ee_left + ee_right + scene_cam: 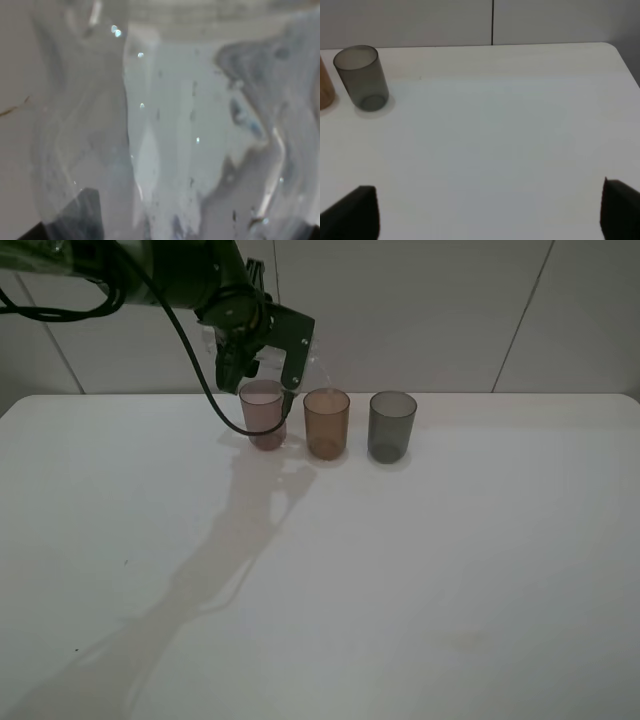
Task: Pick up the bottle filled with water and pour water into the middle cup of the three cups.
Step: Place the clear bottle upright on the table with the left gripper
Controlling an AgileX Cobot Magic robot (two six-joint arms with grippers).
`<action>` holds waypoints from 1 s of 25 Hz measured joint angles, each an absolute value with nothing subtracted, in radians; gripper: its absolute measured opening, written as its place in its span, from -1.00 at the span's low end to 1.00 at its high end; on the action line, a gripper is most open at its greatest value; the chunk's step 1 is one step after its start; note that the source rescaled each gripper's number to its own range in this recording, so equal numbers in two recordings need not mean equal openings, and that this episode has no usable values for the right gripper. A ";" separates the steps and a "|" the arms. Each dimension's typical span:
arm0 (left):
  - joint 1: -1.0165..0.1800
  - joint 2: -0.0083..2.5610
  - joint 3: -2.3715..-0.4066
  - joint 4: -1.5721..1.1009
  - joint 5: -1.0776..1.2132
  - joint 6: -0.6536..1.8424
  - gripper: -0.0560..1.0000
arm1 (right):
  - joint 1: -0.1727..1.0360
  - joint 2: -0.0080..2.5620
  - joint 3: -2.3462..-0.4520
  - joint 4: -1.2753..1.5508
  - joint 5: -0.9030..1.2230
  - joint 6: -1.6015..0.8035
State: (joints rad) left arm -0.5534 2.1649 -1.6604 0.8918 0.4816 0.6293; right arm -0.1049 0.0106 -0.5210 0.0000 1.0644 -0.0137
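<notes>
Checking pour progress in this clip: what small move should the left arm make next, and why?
Probably tip the bottle slightly further, with its mouth over the middle cup. The left gripper is shut on the bottle, tilted above the pink cup with its neck by the amber rim. I cannot make out a water level inside.

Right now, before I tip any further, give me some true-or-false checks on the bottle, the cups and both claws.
1. The left claw holds the bottle up off the table. True.
2. The bottle is held over the grey-green cup. False: it is above the pinkish cup, leaning toward the amber middle cup.
3. All three cups stand upright in one row. True.
4. The right claw grips the grey-green cup. False: it is open over bare table, apart from that cup.
5. The pinkish cup lies on its side. False: it stands upright.
</notes>
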 joint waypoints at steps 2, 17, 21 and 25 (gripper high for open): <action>-0.553 2.165 -1.660 0.903 0.469 0.629 -0.87 | -0.105 0.011 -0.521 0.000 1.064 -0.014; -0.553 2.165 -1.660 0.925 0.425 0.629 -0.87 | -0.105 0.011 -0.521 0.000 1.064 -0.014; -0.553 2.165 -1.660 0.926 0.425 0.629 -0.87 | -0.105 0.011 -0.521 0.000 1.064 -0.014; -0.553 2.165 -1.660 0.933 0.424 0.629 -0.87 | -0.105 0.011 -0.521 0.000 1.064 -0.014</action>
State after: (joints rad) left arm -0.5534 2.1649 -1.6604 0.9330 0.4240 0.6293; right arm -0.1049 0.0106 -0.5210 0.0000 1.0644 -0.0137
